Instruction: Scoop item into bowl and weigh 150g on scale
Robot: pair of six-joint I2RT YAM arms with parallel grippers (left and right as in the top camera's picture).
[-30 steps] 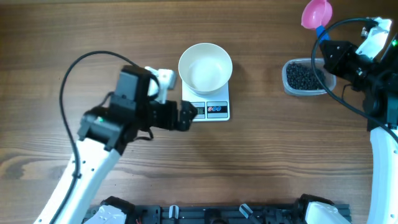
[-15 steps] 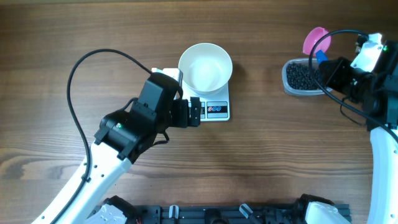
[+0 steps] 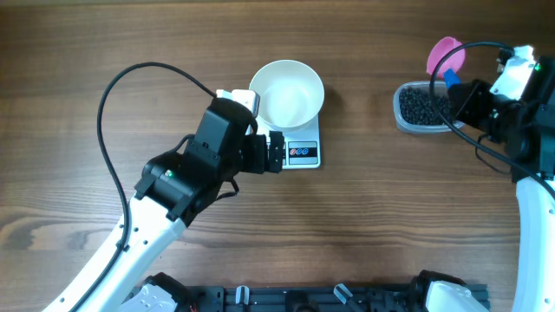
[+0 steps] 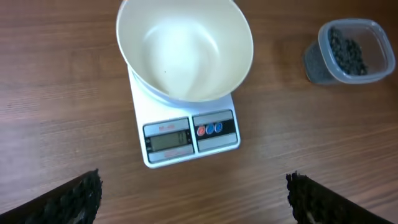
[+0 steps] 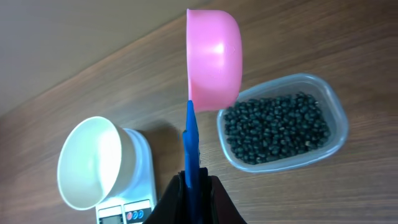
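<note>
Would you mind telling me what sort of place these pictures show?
Probably a robot test bench rather than a real kitchen: a wood-grain table carrying a white bowl on a kitchen scale, a clear tub of black beans, and two robot arms.

Brown wood-grain counter [image 3: 364, 225], grain running L-R. Two things lie directly on it. White rect. scale [image 3: 302, 153] sits approx. ctr, display and btns toward the front edge. Clear plastic tub [image 3: 399, 111] sits well apart on the scale's R. Both flat, w/ bare wood between.
</note>
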